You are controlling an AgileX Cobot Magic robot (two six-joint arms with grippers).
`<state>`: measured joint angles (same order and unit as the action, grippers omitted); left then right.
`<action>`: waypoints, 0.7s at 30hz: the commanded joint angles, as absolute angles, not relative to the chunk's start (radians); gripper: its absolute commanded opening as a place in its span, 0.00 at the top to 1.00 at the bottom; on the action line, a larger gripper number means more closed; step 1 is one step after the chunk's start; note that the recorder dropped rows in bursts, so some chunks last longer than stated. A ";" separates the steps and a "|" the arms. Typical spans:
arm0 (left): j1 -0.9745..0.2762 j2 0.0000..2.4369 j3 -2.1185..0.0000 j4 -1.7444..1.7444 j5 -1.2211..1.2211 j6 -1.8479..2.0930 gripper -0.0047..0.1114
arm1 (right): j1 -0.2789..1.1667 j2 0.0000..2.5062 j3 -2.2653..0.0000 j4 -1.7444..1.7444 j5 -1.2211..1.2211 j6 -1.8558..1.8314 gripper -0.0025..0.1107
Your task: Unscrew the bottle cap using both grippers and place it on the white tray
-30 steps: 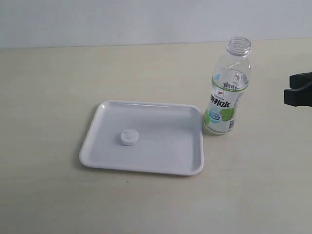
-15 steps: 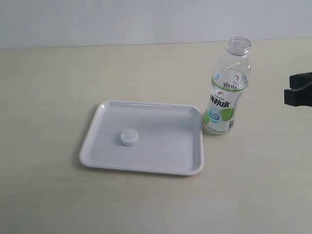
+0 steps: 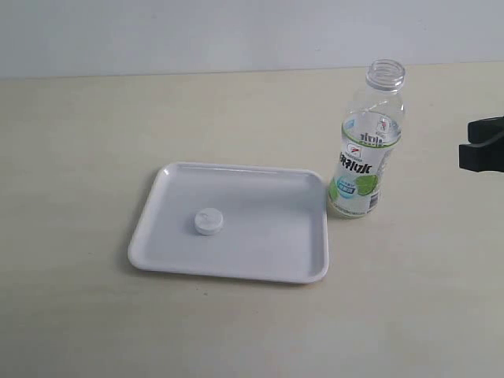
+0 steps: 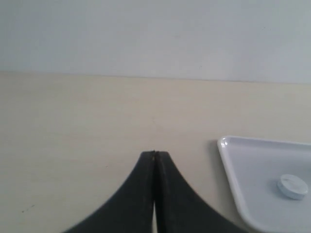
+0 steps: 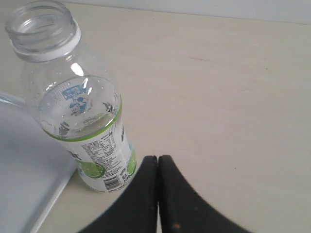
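The bottle cap (image 3: 209,222) lies flat inside the white tray (image 3: 268,268), left of its middle; the left wrist view shows the bottle cap (image 4: 293,186) on the white tray (image 4: 233,170) too. The bottle (image 3: 365,150) stands upright and uncapped just off the tray's right edge, its threaded neck bare. In the right wrist view the bottle (image 5: 80,104) is close beside my right gripper (image 5: 158,158), which is shut and empty. My left gripper (image 4: 154,153) is shut with nothing in it, apart from the tray. Only a black part of the right gripper (image 3: 484,146) shows in the exterior view.
The beige tabletop (image 3: 94,134) spreads around the tray and bottle, ending at a pale wall (image 3: 236,31) behind. Nothing else stands on it.
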<state>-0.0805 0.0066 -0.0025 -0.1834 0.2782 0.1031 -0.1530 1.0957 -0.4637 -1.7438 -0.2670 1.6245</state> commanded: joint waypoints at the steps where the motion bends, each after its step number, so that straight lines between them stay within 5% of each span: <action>1: -0.080 0.000 0.000 -0.093 0.348 0.012 0.96 | -0.152 1.091 -0.462 -1.744 -0.260 1.625 0.97; 21: -0.080 0.000 0.000 -0.078 0.359 -0.022 0.96 | -0.152 1.091 -0.468 -1.744 -0.189 1.607 0.97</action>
